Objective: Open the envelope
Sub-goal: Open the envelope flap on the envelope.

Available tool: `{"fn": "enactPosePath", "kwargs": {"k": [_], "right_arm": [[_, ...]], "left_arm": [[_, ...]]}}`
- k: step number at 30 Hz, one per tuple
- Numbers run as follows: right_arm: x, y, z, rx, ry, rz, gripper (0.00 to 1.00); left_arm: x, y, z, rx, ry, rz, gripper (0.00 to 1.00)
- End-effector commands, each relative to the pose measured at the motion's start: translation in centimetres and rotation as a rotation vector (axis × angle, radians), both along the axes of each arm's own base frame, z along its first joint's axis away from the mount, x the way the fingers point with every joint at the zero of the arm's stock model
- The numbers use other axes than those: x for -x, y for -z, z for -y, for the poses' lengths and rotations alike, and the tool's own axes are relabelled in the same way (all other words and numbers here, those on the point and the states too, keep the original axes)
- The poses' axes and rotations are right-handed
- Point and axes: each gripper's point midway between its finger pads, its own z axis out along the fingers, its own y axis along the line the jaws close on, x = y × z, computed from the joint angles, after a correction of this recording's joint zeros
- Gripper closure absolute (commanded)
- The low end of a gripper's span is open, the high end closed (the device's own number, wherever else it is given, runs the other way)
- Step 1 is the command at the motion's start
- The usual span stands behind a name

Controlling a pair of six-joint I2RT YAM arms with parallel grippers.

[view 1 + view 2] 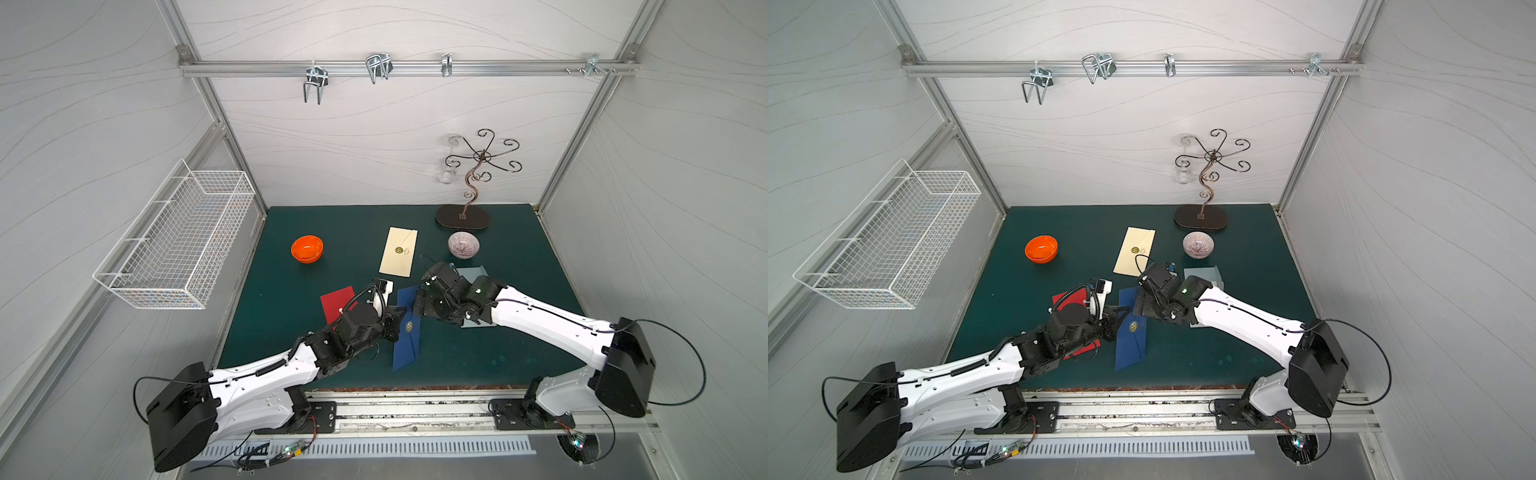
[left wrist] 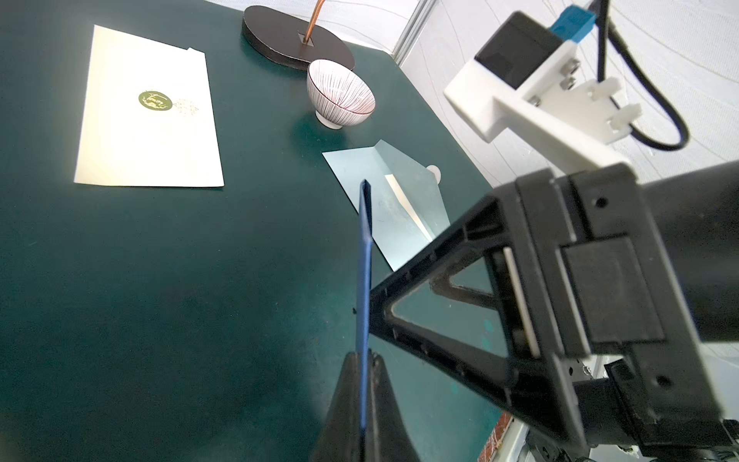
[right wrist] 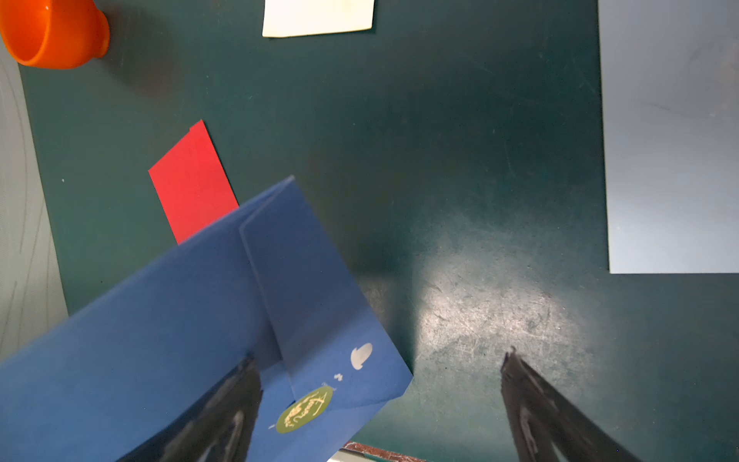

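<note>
Pinching the blue envelope [image 1: 409, 332] by one thin edge with the left gripper [image 2: 364, 356], pressed together on the paper. Holding it lifted and tilted just beside the red envelope [image 1: 337, 303], clear of the mat.

Hovering the right gripper [image 3: 380, 356] at the flap [image 3: 312, 288], spread wide and gripping nothing, with one finger [image 3: 240, 392] in close by the gold seal [image 3: 304, 410]. Hard to call contact.

Could slip or swivel out of that narrow edge-bite under any tug. Could tear at the seal if yanked rather than peeled. Might simply shove the sheet back toward the red envelope if closed short of the flap's lip.
</note>
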Motion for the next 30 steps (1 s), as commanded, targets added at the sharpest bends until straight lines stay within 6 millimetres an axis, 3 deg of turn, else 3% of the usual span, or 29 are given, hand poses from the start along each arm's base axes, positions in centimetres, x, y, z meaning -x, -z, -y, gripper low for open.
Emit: {"fn": "enactPosePath", "kwargs": {"k": [1, 9, 23, 30], "right_arm": [[0.4, -0.2, -0.1, 0.018, -0.024, -0.016, 0.05], [0.6, 0.6, 0.6, 0.074, -0.014, -0.047, 0.05], [0.7, 0.1, 1.3, 0.114, -0.01, -0.05, 0.05], [0.8, -0.3, 0.5, 0.114, -0.046, -0.04, 0.05]], "left_arm": [[-0.2, -1.9, 0.9, 0.038, 0.018, 0.034, 1.0], [-0.2, -2.0, 0.8, 0.044, 0.015, 0.029, 1.0], [-0.1, -2.3, 0.8, 0.053, 0.015, 0.029, 1.0], [-0.1, -2.4, 0.8, 0.06, 0.014, 0.028, 1.0]]}}
